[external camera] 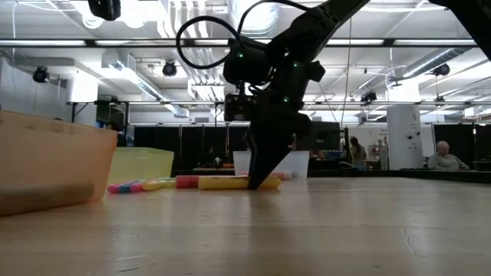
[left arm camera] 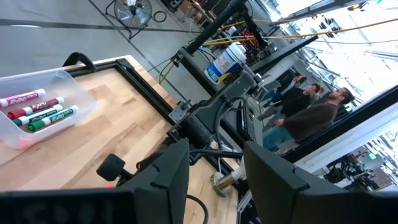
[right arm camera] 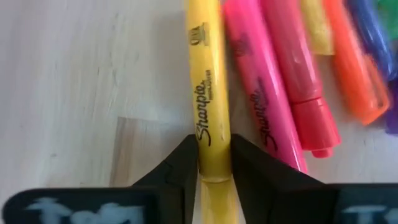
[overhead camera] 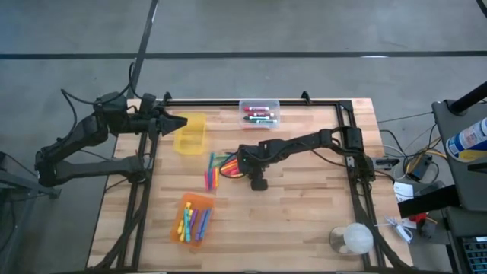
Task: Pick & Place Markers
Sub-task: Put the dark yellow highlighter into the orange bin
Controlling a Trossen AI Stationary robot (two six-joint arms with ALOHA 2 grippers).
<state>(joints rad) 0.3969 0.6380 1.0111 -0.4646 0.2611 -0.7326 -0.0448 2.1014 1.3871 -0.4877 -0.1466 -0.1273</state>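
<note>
A loose pile of markers (overhead camera: 217, 171) lies mid-table: yellow, pink, orange, blue and green. My right gripper (right arm camera: 214, 171) reaches in from the table's right and points down over the pile's right side (external camera: 261, 178), shut on a yellow marker (right arm camera: 208, 81) that lies beside a pink one (right arm camera: 273, 106). My left gripper (left arm camera: 214, 180) is open and hovers off the table's far left side, next to the yellow bin (overhead camera: 190, 132). More markers lie in the orange bin (overhead camera: 195, 217) and in the clear bin (overhead camera: 260, 114). My right gripper pinches the yellow marker's barrel (right arm camera: 213, 140) between its two fingers (right arm camera: 180, 168), near one end, where a seam crosses the barrel. The fingers come from above, pointing down, and lie across the marker. The marker lies flat on the table (external camera: 226, 182).
A dark frame rail (overhead camera: 251, 101) runs along the table's far edge and down both sides. A white round object (overhead camera: 354, 238) sits at the near right corner. Bare wood (overhead camera: 297, 213) lies right of the orange bin. People (left arm camera: 311, 115) stand in the room beyond.
</note>
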